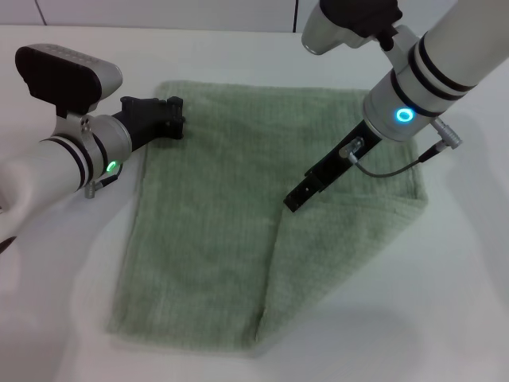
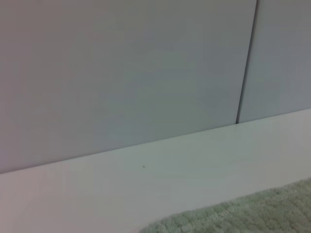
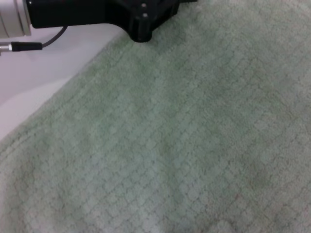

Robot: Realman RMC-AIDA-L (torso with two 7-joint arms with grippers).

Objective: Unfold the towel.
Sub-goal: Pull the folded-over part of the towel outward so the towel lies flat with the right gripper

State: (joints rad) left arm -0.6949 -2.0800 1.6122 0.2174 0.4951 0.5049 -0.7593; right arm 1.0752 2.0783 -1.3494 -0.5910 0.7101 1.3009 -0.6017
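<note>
The pale sage-green towel (image 1: 207, 239) lies spread on the white table. Its near-right part is folded over as a triangular flap (image 1: 342, 247), and the flap's corner points toward the towel's middle. My right gripper (image 1: 296, 200) is low over the towel, with its tip right at that flap corner; whether it holds the cloth does not show. My left gripper (image 1: 171, 121) rests at the towel's far-left corner and also shows in the right wrist view (image 3: 141, 26). The towel's textured surface (image 3: 184, 136) fills the right wrist view. A strip of the towel's edge (image 2: 243, 213) shows in the left wrist view.
The white table (image 1: 64, 302) surrounds the towel on all sides. A grey panelled wall (image 2: 121, 73) stands behind the table's far edge. The right arm's cable (image 1: 398, 169) hangs over the towel's right part.
</note>
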